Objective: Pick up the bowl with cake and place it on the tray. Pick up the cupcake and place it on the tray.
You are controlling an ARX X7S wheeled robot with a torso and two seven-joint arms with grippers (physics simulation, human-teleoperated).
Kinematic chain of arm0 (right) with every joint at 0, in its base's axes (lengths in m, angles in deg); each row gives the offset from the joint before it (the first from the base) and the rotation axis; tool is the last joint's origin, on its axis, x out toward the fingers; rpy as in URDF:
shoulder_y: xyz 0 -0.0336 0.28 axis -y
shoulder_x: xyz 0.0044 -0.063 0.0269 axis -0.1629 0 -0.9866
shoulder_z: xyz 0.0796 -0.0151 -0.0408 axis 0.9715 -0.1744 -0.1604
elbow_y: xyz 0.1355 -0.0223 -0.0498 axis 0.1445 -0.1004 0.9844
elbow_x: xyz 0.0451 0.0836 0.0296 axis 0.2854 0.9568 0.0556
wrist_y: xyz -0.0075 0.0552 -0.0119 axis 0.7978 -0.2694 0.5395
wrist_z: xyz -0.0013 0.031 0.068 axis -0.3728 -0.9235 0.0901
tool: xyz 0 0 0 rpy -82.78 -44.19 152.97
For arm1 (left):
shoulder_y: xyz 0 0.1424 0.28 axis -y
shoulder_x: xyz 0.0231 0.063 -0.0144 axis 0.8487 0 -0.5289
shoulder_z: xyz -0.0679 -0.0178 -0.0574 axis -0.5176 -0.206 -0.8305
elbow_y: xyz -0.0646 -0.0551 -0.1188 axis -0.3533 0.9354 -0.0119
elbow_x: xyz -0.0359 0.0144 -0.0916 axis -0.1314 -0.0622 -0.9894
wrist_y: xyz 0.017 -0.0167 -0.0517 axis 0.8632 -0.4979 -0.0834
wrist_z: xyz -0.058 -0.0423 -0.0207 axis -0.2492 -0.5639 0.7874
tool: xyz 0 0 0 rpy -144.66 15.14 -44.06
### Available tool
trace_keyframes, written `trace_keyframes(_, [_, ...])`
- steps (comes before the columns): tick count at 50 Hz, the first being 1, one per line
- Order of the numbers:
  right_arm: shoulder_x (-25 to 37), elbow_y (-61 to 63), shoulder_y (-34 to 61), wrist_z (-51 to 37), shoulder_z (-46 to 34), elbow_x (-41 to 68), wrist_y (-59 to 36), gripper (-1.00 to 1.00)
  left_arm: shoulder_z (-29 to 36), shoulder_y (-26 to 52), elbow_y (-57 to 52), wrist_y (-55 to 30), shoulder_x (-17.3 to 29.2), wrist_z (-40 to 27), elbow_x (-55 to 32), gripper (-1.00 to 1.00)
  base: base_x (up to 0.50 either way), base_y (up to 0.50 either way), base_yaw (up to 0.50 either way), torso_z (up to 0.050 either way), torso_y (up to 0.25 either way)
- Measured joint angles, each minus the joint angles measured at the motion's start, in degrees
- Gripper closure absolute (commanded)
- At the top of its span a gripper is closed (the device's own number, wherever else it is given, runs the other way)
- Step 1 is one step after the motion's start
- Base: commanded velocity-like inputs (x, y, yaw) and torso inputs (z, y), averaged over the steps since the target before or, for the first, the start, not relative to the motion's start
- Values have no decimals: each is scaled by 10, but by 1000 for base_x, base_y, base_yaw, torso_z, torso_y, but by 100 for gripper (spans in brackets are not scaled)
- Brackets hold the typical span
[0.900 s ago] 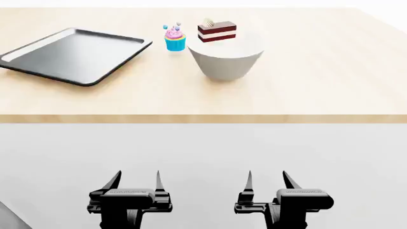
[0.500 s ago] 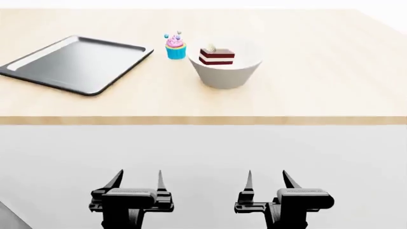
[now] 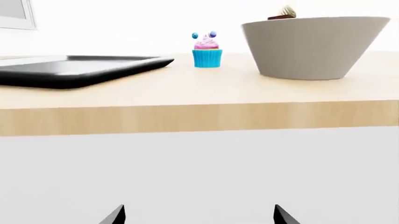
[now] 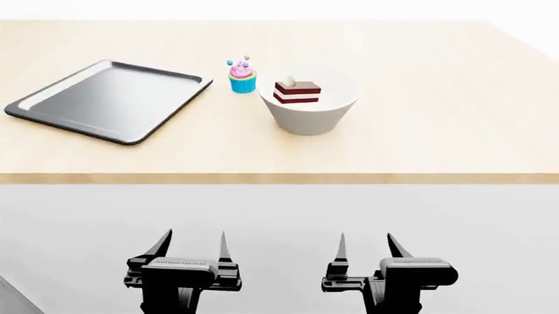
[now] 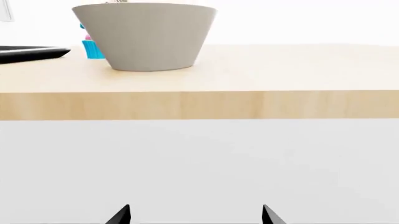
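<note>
Both my left gripper (image 4: pixel 192 243) and right gripper (image 4: pixel 365 243) hang short of the tabletop (image 4: pixel 436 118), jaws spread and empty. The bowl with cake (image 4: pixel 308 111) sits beside the cupcake (image 4: pixel 242 77), near the tray (image 4: pixel 109 99)

The head view looks forward and down over the table (image 4: pixel 436 131), well back from its near edge. Both wrist views look level from just above the tabletop's height, close to the table front. All three share the bowl (image 4: pixel 307 116), cupcake (image 4: pixel 242 78) and tray (image 4: pixel 109 99).

Bare simulated room: wooden table (image 4: pixel 436 131), white surroundings
</note>
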Motion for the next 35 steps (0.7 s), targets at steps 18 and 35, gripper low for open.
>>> trace_keyframes(18, [12,8,-1,-13,-14,13,-6,-100,12,3,6,9,12,-13,-13,-100,0,0,0,42,0])
trace_keyframes(35, [57,195,14,-30,-10,61,-180,-100,-7,11,-188,-154,43,-54,-49,-100,0,0,0,0,0])
